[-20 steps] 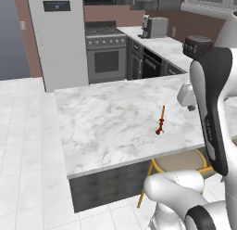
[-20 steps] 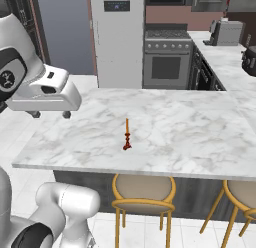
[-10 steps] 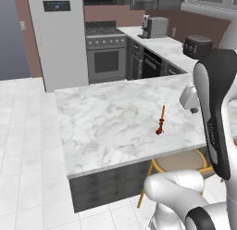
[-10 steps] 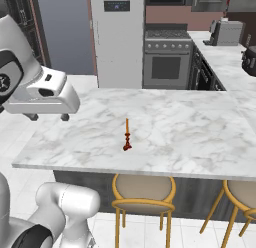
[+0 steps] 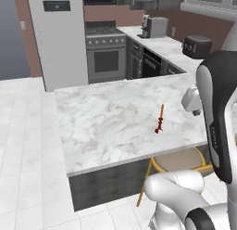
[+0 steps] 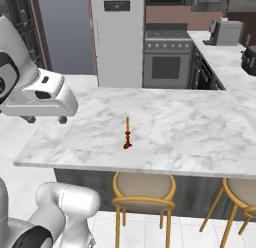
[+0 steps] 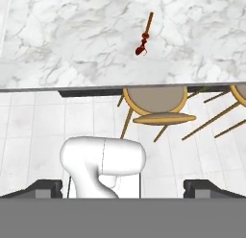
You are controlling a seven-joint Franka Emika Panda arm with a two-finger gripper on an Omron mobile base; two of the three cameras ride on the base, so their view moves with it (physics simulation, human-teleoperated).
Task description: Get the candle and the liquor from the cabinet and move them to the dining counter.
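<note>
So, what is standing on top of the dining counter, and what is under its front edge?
On the dining counter stands the candle, upright. Under its front edge are two tan stools. The second stool's far side is cut off.

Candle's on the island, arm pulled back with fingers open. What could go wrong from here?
1. The candle is very slender on a small base and stands upright on the dining counter; a sweep of the arm across the top could tip it.
2. It stands toward the stool-side edge, so a knock might send it off over the stool.
3. The liquor is not on the counter, so half the task is left.
</note>
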